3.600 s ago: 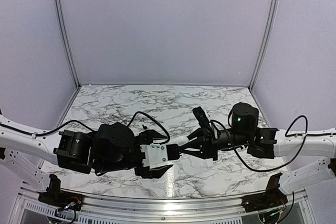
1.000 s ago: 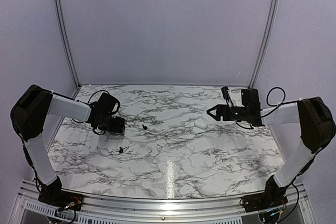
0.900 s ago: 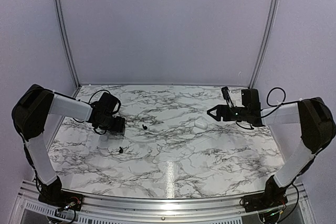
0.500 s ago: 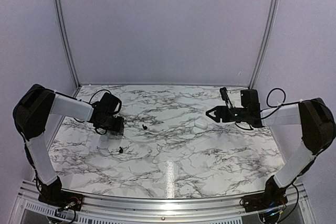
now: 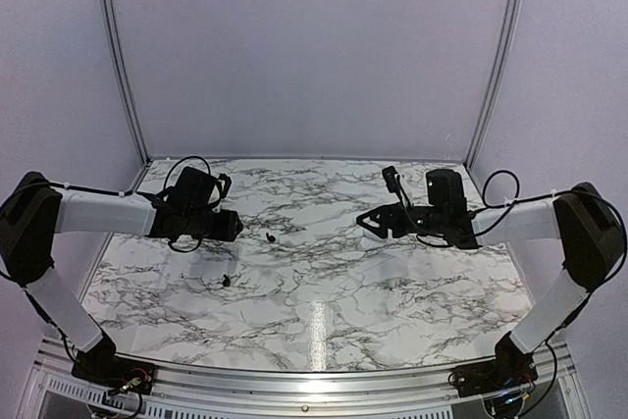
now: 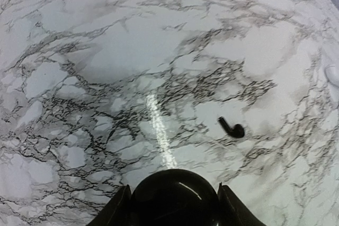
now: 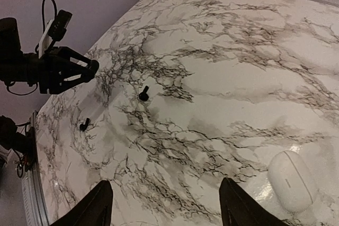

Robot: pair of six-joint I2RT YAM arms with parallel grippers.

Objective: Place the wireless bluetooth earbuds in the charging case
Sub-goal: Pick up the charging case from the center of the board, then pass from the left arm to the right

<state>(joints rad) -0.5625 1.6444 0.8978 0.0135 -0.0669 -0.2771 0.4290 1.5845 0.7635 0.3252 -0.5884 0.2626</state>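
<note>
While the left gripper (image 6: 173,189) is clasping a black charging case (image 6: 175,207) between its fingers, the right gripper (image 7: 167,181) is hanging released, its jaws spread with nothing between them. A white charging case (image 7: 291,181) is lying just beside its right-hand finger, outside the gap. One black earbud (image 6: 231,128) is resting on the worktop (image 5: 324,306) a little ahead of the left gripper. A second black earbud (image 5: 226,281) is sitting nearer the bases, apart from the first.

The step in hand seems to be securing the cases before any earbud goes in. To do that well, the right gripper is probably needing to move towards the left one until the black case is centred between its jaws, since a finger closing off-centre is likely to skid the smooth pebble away. The left gripper is best gripping low on the black case, leaving the lid free.

The worktop is gleaming, a bright streak of reflected light running across its grey-veined marble pattern, and the dark veins are making the tiny black earbuds harder to pick out. Pale lilac walls (image 5: 314,46) are enclosing the worktop on three sides.
</note>
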